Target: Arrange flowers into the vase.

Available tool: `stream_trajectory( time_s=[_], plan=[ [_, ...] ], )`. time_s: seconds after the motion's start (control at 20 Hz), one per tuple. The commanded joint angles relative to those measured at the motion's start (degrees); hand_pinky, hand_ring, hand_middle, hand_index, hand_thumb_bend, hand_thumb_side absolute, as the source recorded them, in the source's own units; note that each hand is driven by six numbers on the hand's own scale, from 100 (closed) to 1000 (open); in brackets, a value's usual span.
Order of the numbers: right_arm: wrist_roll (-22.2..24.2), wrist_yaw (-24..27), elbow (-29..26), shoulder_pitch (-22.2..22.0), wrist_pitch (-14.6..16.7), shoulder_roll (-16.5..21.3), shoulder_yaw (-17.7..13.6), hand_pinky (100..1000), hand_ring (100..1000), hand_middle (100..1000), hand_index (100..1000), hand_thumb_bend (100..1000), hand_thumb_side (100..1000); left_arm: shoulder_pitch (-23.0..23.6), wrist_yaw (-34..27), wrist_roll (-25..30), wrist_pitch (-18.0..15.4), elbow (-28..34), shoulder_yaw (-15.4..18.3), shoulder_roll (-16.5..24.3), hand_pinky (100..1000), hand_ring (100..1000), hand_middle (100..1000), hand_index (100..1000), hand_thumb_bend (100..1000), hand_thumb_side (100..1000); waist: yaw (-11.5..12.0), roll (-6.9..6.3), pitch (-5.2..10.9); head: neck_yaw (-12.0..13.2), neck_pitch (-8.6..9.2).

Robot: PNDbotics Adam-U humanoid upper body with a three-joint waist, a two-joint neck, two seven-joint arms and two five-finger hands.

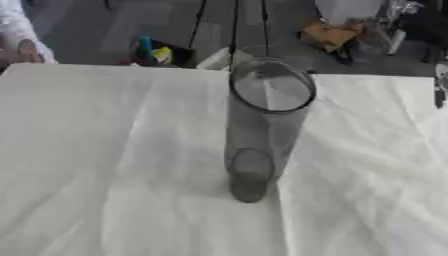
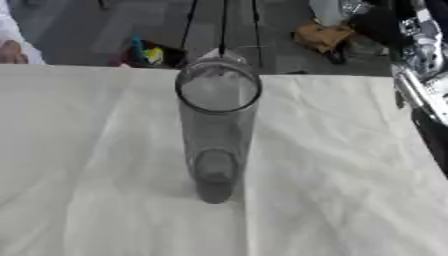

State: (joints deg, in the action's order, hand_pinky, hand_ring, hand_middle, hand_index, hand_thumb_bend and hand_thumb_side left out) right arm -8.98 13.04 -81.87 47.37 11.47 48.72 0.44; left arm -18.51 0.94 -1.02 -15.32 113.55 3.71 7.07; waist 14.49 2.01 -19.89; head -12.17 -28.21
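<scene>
Vase (image 1: 262,130) upright mid-counter (image 1: 96,165), empty; no flowers visible. Clear, likely glass: fragile, slippery, tall and tippy. If you steady it, hold low on the wall. Neither hand visible, so fingers' state unknown.

Vase (image 1: 262,135): smoky grey, see-through glass, unpatterned. Bench (image 1: 105,165): plain white cloth cover. Floor (image 1: 79,30) beyond: grey.

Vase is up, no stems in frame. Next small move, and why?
Probably bring a hand into view with a flower first. The clear vase stands upright and empty in the middle of the white cloth, and no flower lies anywhere on it. Neither hand shows; only part of the right arm appears at the right edge, so nothing can be inserted yet.
</scene>
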Motion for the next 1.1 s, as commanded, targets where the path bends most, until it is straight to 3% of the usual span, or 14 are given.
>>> stream_trajectory(
  time_s=[0.05, 1.1],
  plan=[
    [-0.87, 2.56, -1.85, 2.08, -1.17, 0.77, -0.06, 100, 100, 100, 110, 100, 187, -0.25, -0.35, 0.01, 0.22, 1.04, -0.24, 1.36, 566, 704, 713, 915, 100, 1000, 0.06, 0.94, 2.47, -0.12, -0.30],
    [-2.07, 19.28, -4.00, 11.82, -7.67, -4.54, 2.43, 100, 100, 100, 112, 100, 168, 0.25, -1.43, 0.37, 0.55, 1.04, -0.73, 2.34, 563, 699, 706, 914, 100, 1000, 1.30, 1.44, 4.80, -0.43, -1.60]
  ],
)
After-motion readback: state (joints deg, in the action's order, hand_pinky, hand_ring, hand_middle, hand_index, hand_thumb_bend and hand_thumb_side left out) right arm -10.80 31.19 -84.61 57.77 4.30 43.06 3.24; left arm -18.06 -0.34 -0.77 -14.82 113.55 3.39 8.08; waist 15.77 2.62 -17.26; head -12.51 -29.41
